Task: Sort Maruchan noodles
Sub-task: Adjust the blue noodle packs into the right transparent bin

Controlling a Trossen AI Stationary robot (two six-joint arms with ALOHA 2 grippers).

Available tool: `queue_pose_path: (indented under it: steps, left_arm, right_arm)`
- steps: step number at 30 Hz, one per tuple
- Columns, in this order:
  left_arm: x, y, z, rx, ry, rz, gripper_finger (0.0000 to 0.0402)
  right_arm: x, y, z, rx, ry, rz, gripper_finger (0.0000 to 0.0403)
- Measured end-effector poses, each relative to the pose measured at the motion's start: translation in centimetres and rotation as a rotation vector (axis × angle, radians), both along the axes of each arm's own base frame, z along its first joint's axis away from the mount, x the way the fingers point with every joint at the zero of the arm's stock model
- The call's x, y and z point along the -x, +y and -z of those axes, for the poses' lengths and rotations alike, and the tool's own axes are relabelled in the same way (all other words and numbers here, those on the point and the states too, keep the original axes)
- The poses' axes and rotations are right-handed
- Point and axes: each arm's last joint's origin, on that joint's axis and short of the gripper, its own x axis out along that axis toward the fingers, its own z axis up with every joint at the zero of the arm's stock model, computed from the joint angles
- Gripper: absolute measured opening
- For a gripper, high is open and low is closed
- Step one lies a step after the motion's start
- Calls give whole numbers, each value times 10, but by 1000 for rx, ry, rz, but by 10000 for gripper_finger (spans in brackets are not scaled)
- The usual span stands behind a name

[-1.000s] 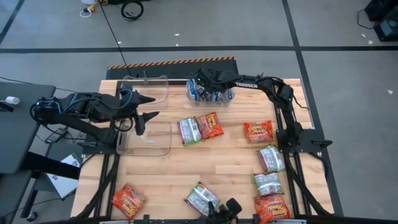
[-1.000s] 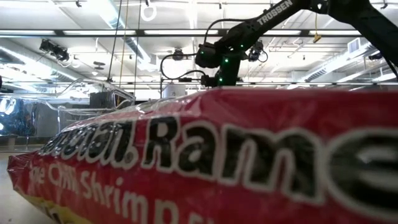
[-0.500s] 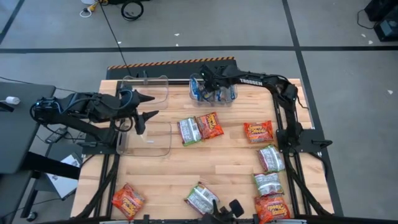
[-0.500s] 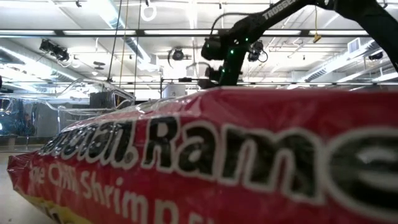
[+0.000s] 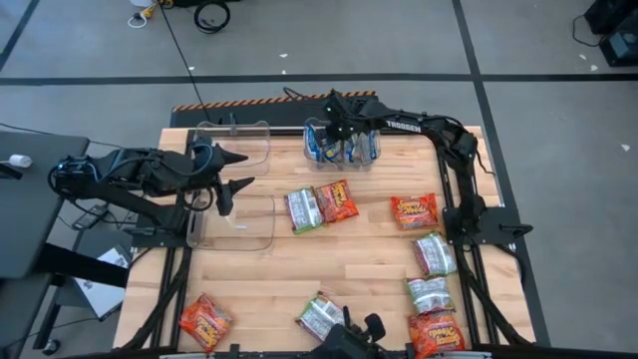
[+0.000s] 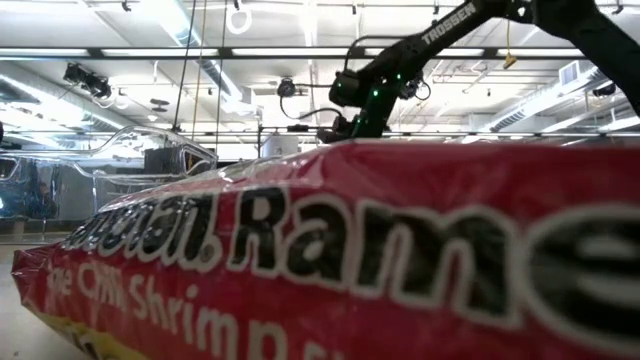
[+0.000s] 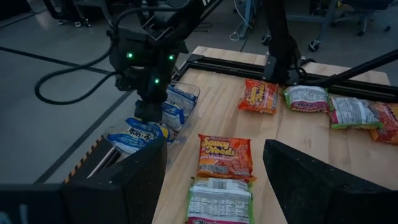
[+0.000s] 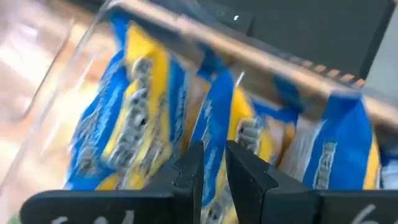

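A clear bin [image 5: 342,148] at the table's far middle holds several blue-and-yellow noodle packets [image 8: 134,106], standing on edge. My right gripper [image 5: 337,128] reaches down into it, part open and closing, holding no packet yet. My left gripper [image 5: 231,172] hovers open above the empty clear bins at the left, touching nothing. Loose packets lie flat on the wood: a green one [image 5: 304,209] beside an orange one [image 5: 338,200], and another orange one [image 5: 414,210]. My right gripper is over the upper edge [image 8: 215,146] of a standing blue-and-yellow packet, its two fingers [image 8: 189,168] a little apart. It comes slanting down from above. The packet's lower part stays inside the bin among the other packets. How far back the edge reaches does not show.
Two empty clear bins [image 5: 235,141] [image 5: 242,223] stand at the left. More packets lie along the right edge [image 5: 435,253] [image 5: 430,294] [image 5: 436,332] and near edge [image 5: 205,321] [image 5: 321,317]. A red packet [image 6: 320,250] fills the low view. Bare wood lies mid-table.
My right gripper has shifted inside the bin toward the table's far edge and a little to the right, and its wrist has rolled. The left arm has kept still.
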Motion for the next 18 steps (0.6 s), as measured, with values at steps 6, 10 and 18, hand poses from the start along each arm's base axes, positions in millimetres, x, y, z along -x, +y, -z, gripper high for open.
queue_pose_path:
  steps: [6, 10, 18]
  left_arm:
    - [0, 0, 0, 0, 2, 1, 272]
    - [0, 0, 0, 0, 2, 1, 272]
    - [0, 0, 0, 0, 2, 0, 272]
  right_arm:
    - [-4, -11, 18, 136, 71, 160, 67]
    - [-11, -9, 13, 239, 46, 227, 58]
    - [-17, 13, -3, 33, -85, 99, 46]
